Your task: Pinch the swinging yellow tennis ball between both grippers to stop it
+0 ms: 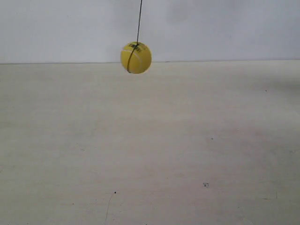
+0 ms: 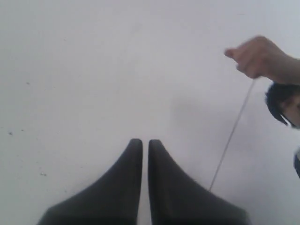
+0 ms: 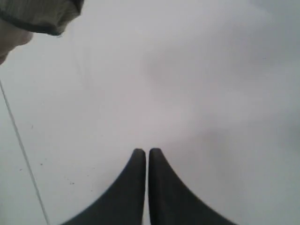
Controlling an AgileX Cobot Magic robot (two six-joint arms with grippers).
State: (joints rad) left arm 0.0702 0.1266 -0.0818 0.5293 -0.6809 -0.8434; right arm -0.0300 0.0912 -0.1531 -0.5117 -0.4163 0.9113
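Note:
The yellow tennis ball (image 1: 136, 57) hangs on a thin black string (image 1: 139, 21) above the pale table, left of centre in the exterior view, where no arm shows. In the left wrist view my left gripper (image 2: 145, 142) is shut, its two black fingers almost touching with nothing between them. The string (image 2: 233, 131) runs beside it from a person's hand (image 2: 258, 56); the ball itself is out of that view. My right gripper (image 3: 147, 151) is shut too and holds nothing. A thin string line (image 3: 21, 154) crosses the edge of the right wrist view.
A light beige tabletop (image 1: 150, 150) fills the exterior view, with a white wall (image 1: 225, 28) behind it. A person's dark hair (image 2: 283, 105) shows in the left wrist view, and a sleeve (image 3: 40, 14) shows in a corner of the right wrist view.

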